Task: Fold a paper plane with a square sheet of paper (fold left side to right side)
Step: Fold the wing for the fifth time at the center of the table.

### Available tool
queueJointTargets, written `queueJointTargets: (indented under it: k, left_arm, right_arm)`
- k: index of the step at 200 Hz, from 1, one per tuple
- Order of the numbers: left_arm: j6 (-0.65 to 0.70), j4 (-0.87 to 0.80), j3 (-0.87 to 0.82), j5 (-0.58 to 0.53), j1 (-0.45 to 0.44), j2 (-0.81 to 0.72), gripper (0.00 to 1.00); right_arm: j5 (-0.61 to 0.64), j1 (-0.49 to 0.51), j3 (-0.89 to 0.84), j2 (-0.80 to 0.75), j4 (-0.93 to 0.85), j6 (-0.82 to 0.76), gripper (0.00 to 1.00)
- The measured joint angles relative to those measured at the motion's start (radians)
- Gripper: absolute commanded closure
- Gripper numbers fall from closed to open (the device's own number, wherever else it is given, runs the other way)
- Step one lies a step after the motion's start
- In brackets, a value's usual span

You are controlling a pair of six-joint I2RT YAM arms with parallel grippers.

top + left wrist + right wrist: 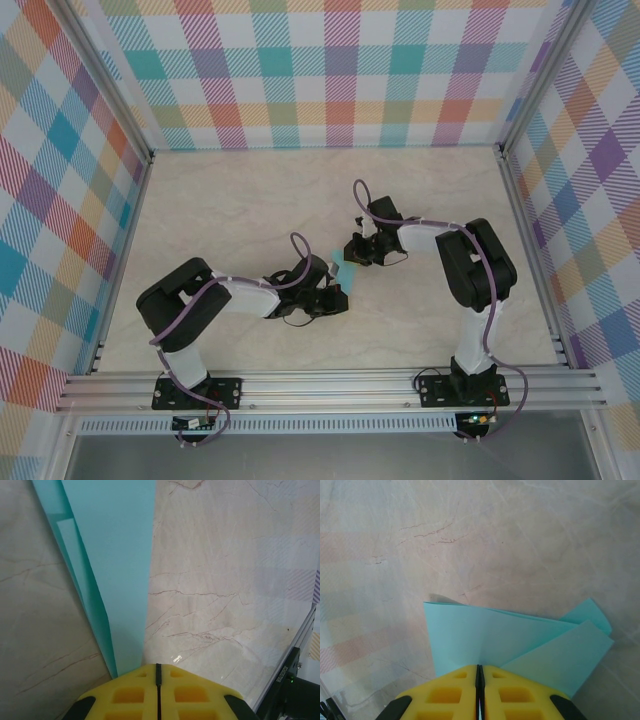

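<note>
Turquoise, folded and slim, the one paper plane (350,268) lay near the middle of the pale marble-patterned table (250,200) in my overhead view. It sat between the two black arms, with the left gripper (335,290) at its near end and the right gripper (358,252) at its far end. Checked cloth walls (340,70) stood on three sides.

Through the left wrist camera, I saw the left gripper (158,666) with its two yellow fingers pressed together. The paper plane (115,555) ran as a long narrowing strip from the top edge down to the left finger's tip. I could not tell whether it was nipped or merely pinned there.

Through the right wrist camera, the right gripper (479,667) had its two yellow fingers closed on the paper plane (495,635). A crease met the seam between them, and two layered flaps fanned out to the right over the table (470,540).
</note>
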Motion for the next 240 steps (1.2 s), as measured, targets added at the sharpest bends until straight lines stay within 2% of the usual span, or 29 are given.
queueJointTargets:
  k: [65,138,174,214,240]
  left_arm:
    - [0.0,0.024,0.0,0.005,-0.006,0.015,0.9]
    - [-0.02,0.055,0.002,0.007,-0.018,0.031,0.92]
    - [-0.026,0.069,0.002,-0.015,-0.056,0.031,0.93]
    - [-0.042,0.072,-0.021,-0.016,-0.137,0.021,0.94]
    - [-0.06,0.069,-0.051,-0.013,-0.149,-0.01,0.95]
  right_arm:
    - [-0.005,0.0,0.011,0.007,-0.015,0.0,0.89]
    - [-0.004,0.0,0.017,0.009,-0.023,-0.003,0.89]
    - [-0.004,0.0,0.026,0.013,-0.04,-0.003,0.9]
    - [-0.003,0.0,0.029,0.013,-0.046,-0.003,0.9]
    - [-0.003,0.0,0.031,0.014,-0.047,-0.003,0.9]
